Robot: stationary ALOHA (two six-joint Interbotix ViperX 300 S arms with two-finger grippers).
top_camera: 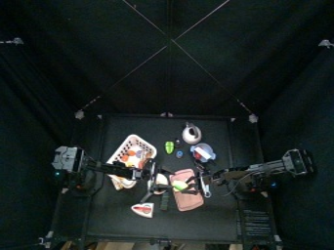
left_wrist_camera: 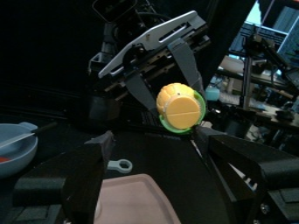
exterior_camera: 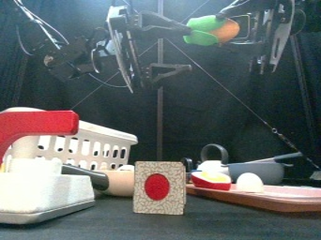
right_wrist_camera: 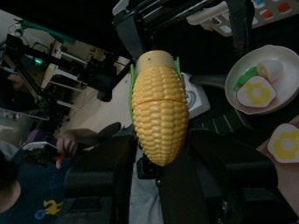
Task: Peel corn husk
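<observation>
The corn cob (right_wrist_camera: 158,109) is yellow, with a little pale green husk (right_wrist_camera: 173,61) left at its far tip. My right gripper (right_wrist_camera: 163,173) is shut on the cob's near end and holds it high above the table. In the front view the corn (exterior_camera: 207,31) hangs at the top, green end towards the left arm. My left gripper (left_wrist_camera: 163,171) is open and empty, a short way in front of the cob's tip (left_wrist_camera: 177,107). It also shows in the right wrist view (right_wrist_camera: 181,26), jaws spread beyond the husk.
On the table are a white basket (exterior_camera: 75,145), a pink board (exterior_camera: 269,195), a card with a red spot (exterior_camera: 160,187) and a lime-green item (top_camera: 177,147). A frying pan with an egg (right_wrist_camera: 263,79) lies below. A person (right_wrist_camera: 24,171) is beyond the curtains.
</observation>
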